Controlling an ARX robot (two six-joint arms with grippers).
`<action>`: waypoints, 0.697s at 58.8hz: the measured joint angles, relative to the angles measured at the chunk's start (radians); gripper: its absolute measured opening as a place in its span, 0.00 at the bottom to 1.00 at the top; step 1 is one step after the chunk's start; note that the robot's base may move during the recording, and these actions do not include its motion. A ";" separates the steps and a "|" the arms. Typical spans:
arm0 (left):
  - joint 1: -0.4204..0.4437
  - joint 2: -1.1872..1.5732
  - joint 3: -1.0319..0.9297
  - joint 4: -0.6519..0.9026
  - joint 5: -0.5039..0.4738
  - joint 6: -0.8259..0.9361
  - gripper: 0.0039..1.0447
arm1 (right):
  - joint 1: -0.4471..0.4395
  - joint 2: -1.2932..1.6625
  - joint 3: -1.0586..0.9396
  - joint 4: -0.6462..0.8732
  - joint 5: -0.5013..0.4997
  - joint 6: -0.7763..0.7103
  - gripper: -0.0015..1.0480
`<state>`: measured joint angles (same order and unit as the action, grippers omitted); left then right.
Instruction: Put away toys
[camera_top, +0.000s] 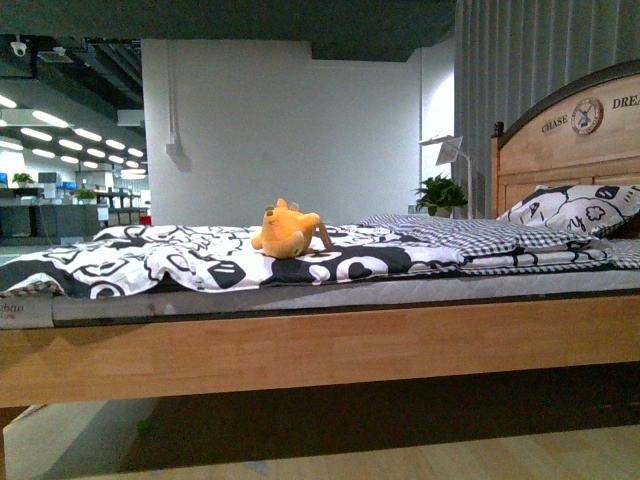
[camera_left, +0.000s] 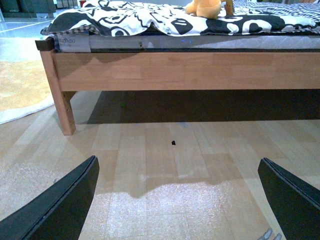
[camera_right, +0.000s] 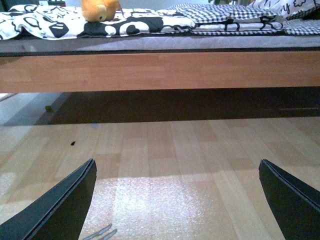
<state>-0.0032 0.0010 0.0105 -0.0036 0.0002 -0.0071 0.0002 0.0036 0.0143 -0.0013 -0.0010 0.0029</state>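
Observation:
A small yellow-orange plush toy (camera_top: 288, 232) with pointed ears lies on the black-and-white quilt (camera_top: 200, 262) near the middle of the bed. It also shows at the frame edge in the left wrist view (camera_left: 204, 7) and in the right wrist view (camera_right: 100, 9). My left gripper (camera_left: 177, 200) is open and empty, low over the wooden floor, well short of the bed. My right gripper (camera_right: 177, 200) is open and empty, likewise low over the floor in front of the bed. Neither arm shows in the front view.
The wooden bed frame (camera_top: 320, 345) runs across in front of me, with a leg (camera_left: 62, 107) at its left end. A black-and-white pillow (camera_top: 575, 208) leans on the headboard (camera_top: 570, 135) at the right. A pale rug (camera_left: 20, 90) lies left of the bed.

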 joint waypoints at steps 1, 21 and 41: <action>0.000 0.000 0.000 0.000 0.000 0.000 0.94 | 0.000 0.000 0.000 0.000 0.000 0.000 0.94; 0.000 0.000 0.000 0.000 0.000 0.000 0.94 | 0.000 0.000 0.000 0.000 0.000 0.000 0.94; 0.000 0.000 0.000 0.000 0.000 0.000 0.94 | 0.000 0.000 0.000 0.000 0.000 0.000 0.94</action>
<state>-0.0032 0.0010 0.0105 -0.0036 0.0002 -0.0071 0.0002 0.0036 0.0143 -0.0013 -0.0010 0.0029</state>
